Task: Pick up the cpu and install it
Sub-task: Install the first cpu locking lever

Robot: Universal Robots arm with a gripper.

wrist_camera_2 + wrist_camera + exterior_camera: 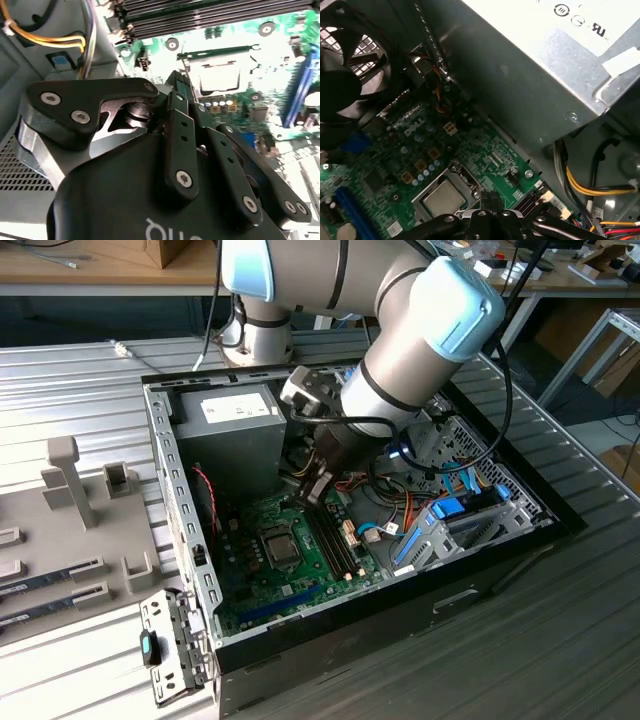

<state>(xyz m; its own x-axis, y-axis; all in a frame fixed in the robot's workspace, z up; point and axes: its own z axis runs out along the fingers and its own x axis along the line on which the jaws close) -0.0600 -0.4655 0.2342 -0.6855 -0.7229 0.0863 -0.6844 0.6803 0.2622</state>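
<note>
A: The grey-and-pale-blue robot arm (420,330) reaches down into the open black computer case (480,570), wrist tilted, with the black gripper (318,483) low over the green motherboard (250,560).

B: What's the tool doing?

A: In the second wrist view the gripper (181,87) has its black fingers (181,125) drawn close together, tips nearly meeting. Nothing shows between them from there, and they pinch nothing.

B: And the chip?

A: The cpu (441,197), a small flat square with a silver-grey top, lies in its socket on the board, framed by the metal socket bracket (465,175). In the first wrist view it sits just beside the gripper tips (487,202); in the second wrist view it glares bright just beyond them (220,77). In the exterior view the socket (281,548) is near the gripper, toward that view's left.

B: What crowds the spot?

A: Long dark memory slots (210,12) run just past the socket. The big grey metal power supply box (530,75) looms alongside, and yellow and orange cables (590,187) trail beneath it. Farther off, a black round fan (345,65) sits at the case wall. Outside the case, a pale grey parts tray (70,520) rests on the ribbed metal table (560,640).
</note>
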